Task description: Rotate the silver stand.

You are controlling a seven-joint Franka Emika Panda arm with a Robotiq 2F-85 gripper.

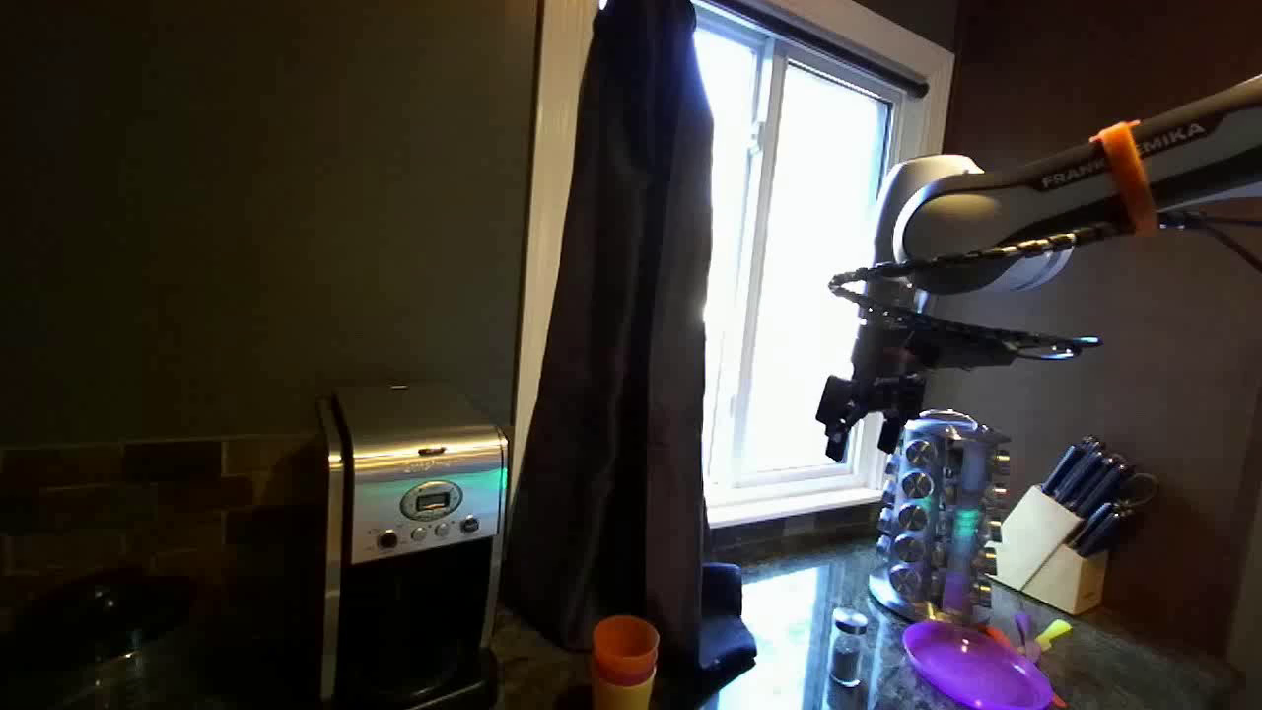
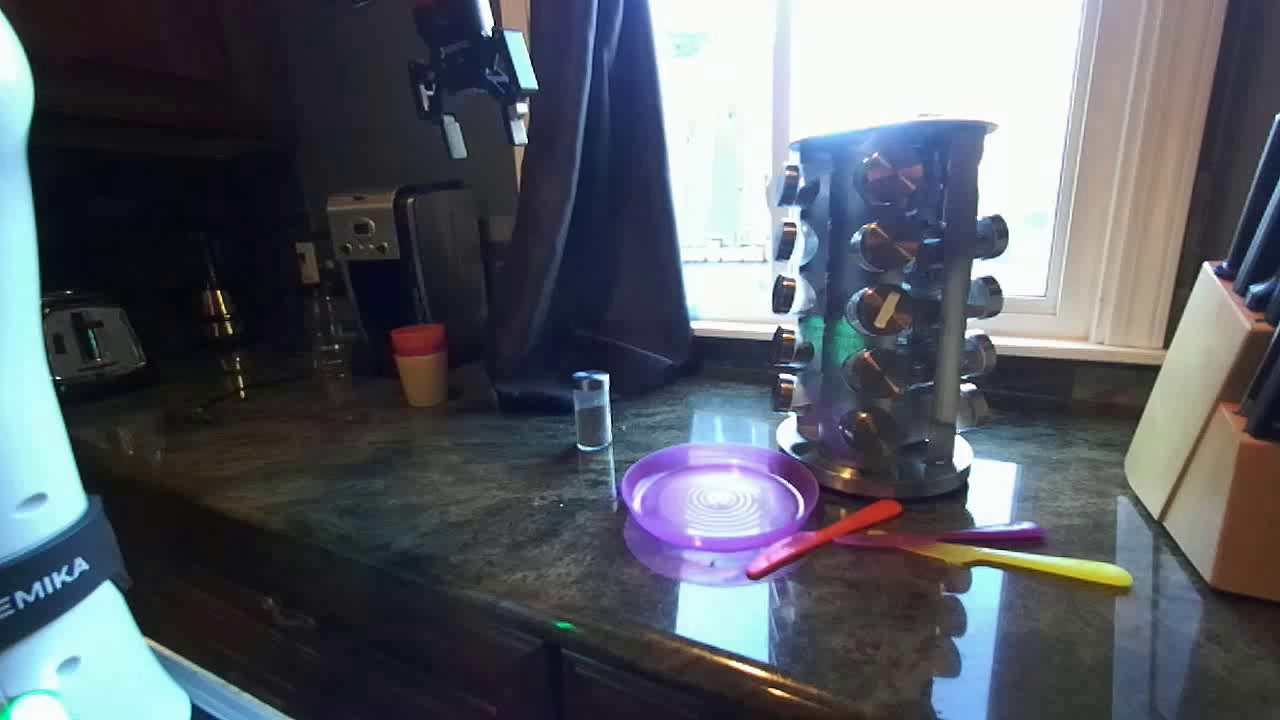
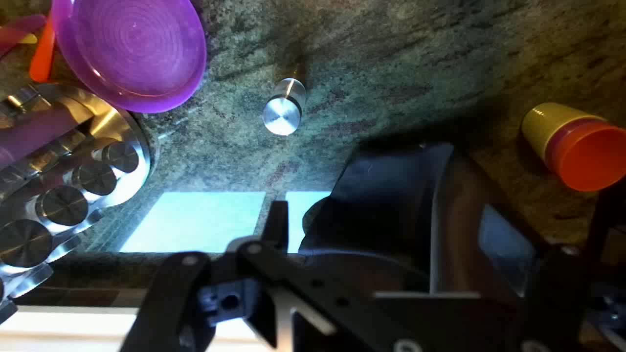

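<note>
The silver stand (image 1: 912,532) is a tall round chrome rack with tiers of small metal-lidded jars. It stands upright on the counter by the window, and it shows whole in an exterior view (image 2: 880,300). In the wrist view its base and one column of jars (image 3: 63,205) show at the left edge; the rest is cut off. My gripper (image 1: 864,446) is open, pointing down, its fingers apart with nothing between them. It hangs in the air, apart from the stand, high and to its left in an exterior view (image 2: 487,142). In the wrist view one finger shows clearly; the far side is dark.
A purple plate (image 2: 720,495) and colored plastic knives (image 2: 1030,565) lie at the stand's foot. A glass shaker (image 2: 592,412), stacked cups (image 2: 420,370), a dark curtain (image 2: 590,200) and a coffee machine (image 1: 424,503) stand farther along. A knife block (image 1: 1055,552) is beside the stand.
</note>
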